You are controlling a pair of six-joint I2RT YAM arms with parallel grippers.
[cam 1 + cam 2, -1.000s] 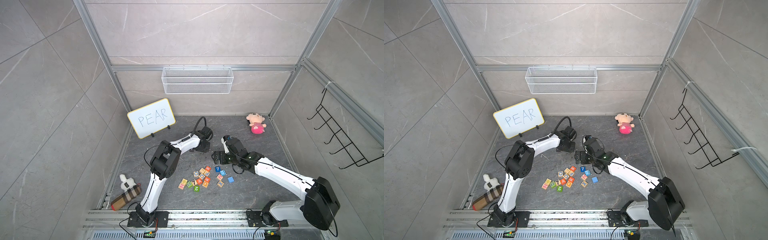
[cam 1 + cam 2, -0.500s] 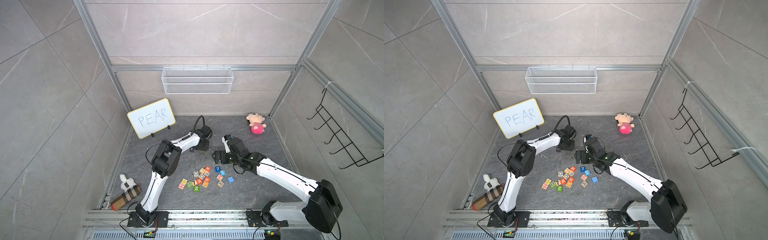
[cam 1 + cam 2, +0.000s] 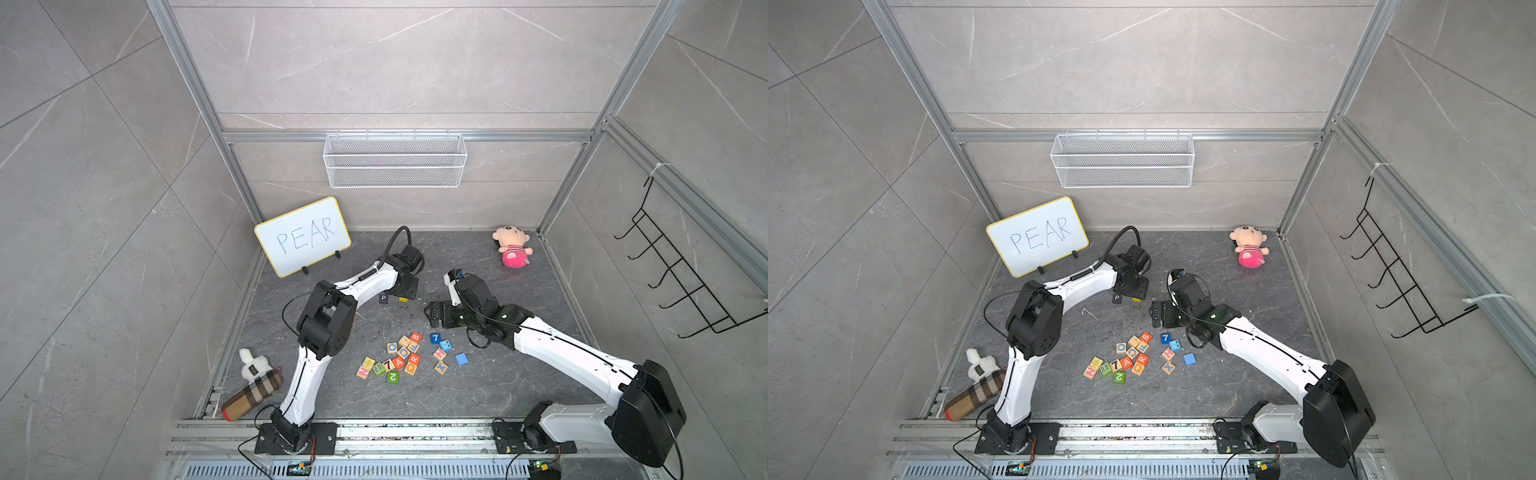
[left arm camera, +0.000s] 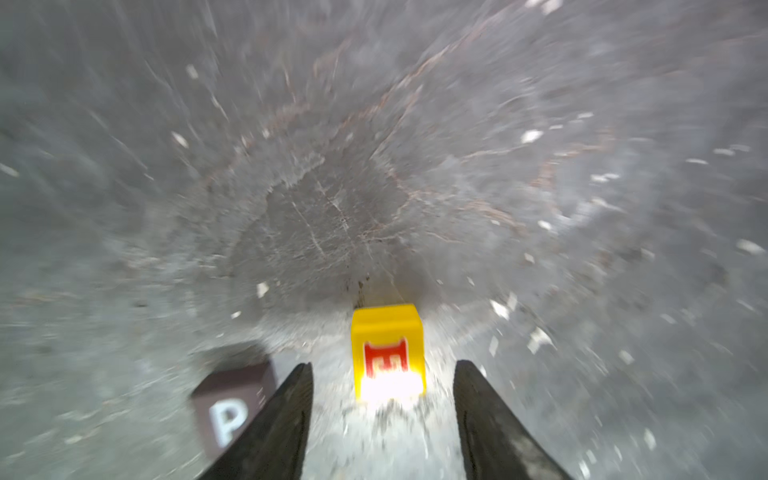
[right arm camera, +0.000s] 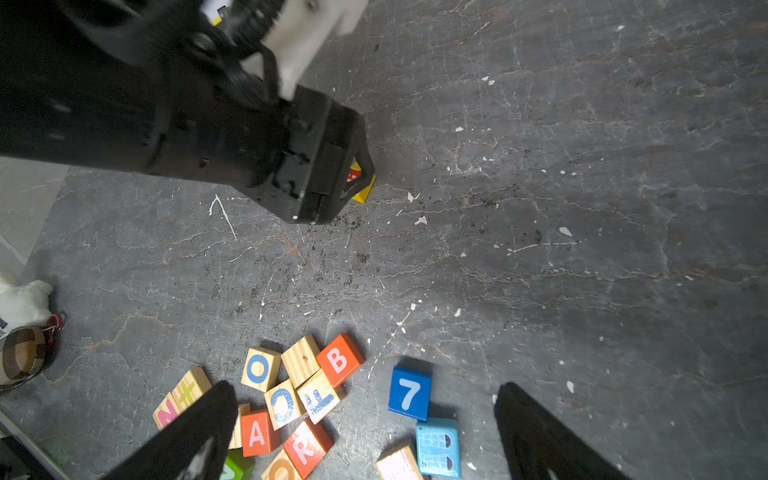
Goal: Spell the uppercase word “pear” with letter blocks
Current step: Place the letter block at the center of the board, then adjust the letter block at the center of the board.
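Note:
The black P block (image 4: 232, 399) and the yellow E block (image 4: 388, 351) stand side by side on the grey floor, a small gap between them. My left gripper (image 4: 383, 365) is open, its fingers either side of the E block without touching it. In both top views the P block (image 3: 383, 298) and E block (image 3: 402, 299) sit just in front of the left gripper (image 3: 409, 291). The orange-red A block (image 5: 257, 432) and R block (image 5: 307, 446) lie in the loose pile. My right gripper (image 5: 365, 388) hangs open above that pile, holding nothing.
The pile also holds an orange B block (image 5: 338, 359), a blue 7 block (image 5: 409, 392), pale wooden letter blocks and a plain blue cube (image 3: 461, 359). A whiteboard reading PEAR (image 3: 303, 237) stands back left, a pink doll (image 3: 512, 249) back right, a plaid plush (image 3: 251, 395) front left.
The left gripper's jaws have opened and let go of the yellow E block, which now rests beside the P block. The right arm has hardly moved.

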